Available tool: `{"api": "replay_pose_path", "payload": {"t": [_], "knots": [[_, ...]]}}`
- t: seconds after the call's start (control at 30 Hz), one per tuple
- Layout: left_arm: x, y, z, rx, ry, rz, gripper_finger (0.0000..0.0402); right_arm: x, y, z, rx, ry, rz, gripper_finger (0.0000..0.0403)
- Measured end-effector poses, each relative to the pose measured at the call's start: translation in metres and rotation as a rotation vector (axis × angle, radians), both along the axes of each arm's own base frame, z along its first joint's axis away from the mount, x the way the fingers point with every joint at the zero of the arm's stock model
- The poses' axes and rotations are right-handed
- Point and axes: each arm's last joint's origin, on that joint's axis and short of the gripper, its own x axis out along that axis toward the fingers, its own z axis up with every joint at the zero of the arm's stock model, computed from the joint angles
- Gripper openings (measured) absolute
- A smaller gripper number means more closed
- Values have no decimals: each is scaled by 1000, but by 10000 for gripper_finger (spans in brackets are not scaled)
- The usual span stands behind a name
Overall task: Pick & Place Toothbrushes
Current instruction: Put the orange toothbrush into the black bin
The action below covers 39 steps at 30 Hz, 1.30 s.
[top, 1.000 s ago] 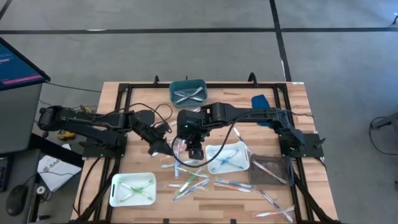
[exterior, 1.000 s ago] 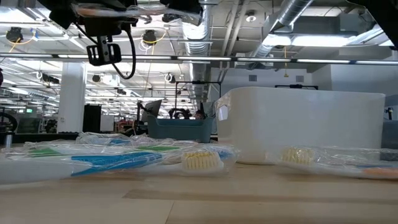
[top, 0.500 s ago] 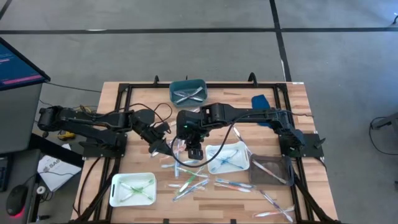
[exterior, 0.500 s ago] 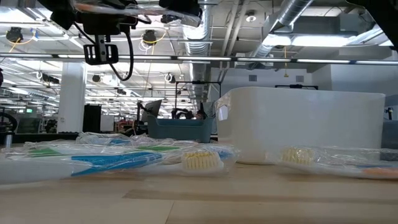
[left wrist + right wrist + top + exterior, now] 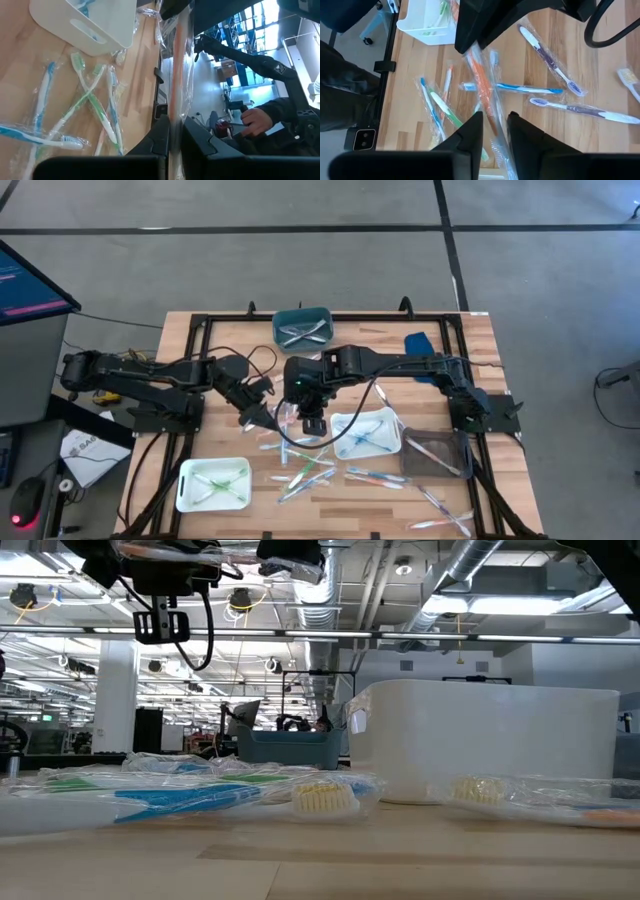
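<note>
An orange toothbrush [image 5: 285,420] in a clear wrapper hangs above the table's middle, between my two grippers. My left gripper [image 5: 262,418] comes from the table's left and is shut on one end of it. My right gripper [image 5: 312,425] slants down from the right, with the other part of the toothbrush [image 5: 480,80] running between its fingers. Several more wrapped toothbrushes [image 5: 310,470] lie loose on the wood below, near the front. My left gripper pinches the wrapped toothbrush [image 5: 176,100] between its two fingers [image 5: 160,142]. The toothbrush runs on forward past the fingertips, lifted clear of the table. My right gripper has the wrapped handle [image 5: 492,117] between its two fingers [image 5: 472,132], and the wrapper fills the narrow gap. The fingers slant down from above. The toothbrush stays clear of the table.
A teal tray [image 5: 302,327] with toothbrushes stands at the far edge. One white tray [image 5: 365,433] holds blue ones at the right of centre, another white tray [image 5: 213,483] holds green ones at the near left. A dark grey-brown tray [image 5: 435,455] sits at the right.
</note>
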Motion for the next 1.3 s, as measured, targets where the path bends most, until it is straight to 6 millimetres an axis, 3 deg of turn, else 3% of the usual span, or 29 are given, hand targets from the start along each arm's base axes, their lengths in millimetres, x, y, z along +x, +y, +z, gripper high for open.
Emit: {"api": "replay_pose_path", "payload": {"t": [0.37, 0.77, 0.93, 1.3], "knots": [[0, 6, 0, 13, -11, 18, 13, -2, 0, -2, -4, 30, -1, 74], [0, 6, 0, 33, -26, 10, 13, -4, 1, -2, 3, 45, 10, 13], [1, 6, 1, 39, -32, 20, 14, -5, 1, -3, 2, 58, 9, 13], [3, 8, 6, 72, -109, 40, 70, -7, 1, -4, -1, 82, 3, 8]]}}
